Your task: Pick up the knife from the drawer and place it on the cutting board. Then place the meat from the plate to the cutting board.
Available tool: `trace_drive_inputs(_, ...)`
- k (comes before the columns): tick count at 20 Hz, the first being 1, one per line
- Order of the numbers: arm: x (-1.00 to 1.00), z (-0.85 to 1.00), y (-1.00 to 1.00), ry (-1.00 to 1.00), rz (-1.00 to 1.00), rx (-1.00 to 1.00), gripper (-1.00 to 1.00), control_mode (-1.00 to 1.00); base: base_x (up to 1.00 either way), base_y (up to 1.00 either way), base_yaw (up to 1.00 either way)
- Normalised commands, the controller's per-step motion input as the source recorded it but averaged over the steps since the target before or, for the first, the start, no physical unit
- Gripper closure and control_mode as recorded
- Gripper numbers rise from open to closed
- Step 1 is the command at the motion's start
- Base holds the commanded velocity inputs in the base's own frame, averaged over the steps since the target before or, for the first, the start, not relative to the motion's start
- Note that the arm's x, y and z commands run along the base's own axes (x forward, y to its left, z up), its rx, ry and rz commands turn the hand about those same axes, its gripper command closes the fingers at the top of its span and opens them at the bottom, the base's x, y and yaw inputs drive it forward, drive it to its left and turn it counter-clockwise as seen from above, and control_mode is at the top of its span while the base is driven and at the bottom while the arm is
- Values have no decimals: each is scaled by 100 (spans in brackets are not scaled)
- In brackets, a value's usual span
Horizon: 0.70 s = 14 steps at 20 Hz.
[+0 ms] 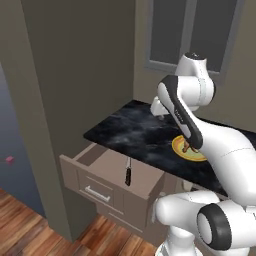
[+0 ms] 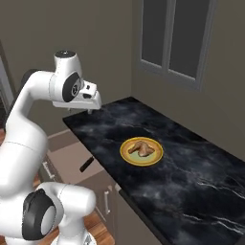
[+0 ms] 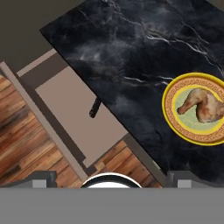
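**A:** From the left base camera, what are you seeing?

**B:** You are looking at the drawer standing pulled out under the black counter; the knife is lying in it, handle toward you; the plate is sitting on the counter, half hidden by the arm.

**A:** And from the right?

**B:** Your gripper is hanging over the counter's near corner; the knife is lying below it, down in the drawer; the meat is resting on the plate, off to the gripper's side.

**A:** The hand camera?

**B:** You are looking down with the jaws standing fully apart, gripping nothing; the knife is showing its handle past the counter's edge; the meat is on its plate.
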Motion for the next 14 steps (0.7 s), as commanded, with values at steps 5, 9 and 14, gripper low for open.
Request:
trace_drive_inputs(5,0,0,0,0,0,0,-100,100,10,-43,17)
trace_drive_inputs(9,0,0,0,0,0,0,-100,100,6,-39,16)
trace_drive_inputs(14,0,0,0,0,0,0,-100,100,1,-47,20)
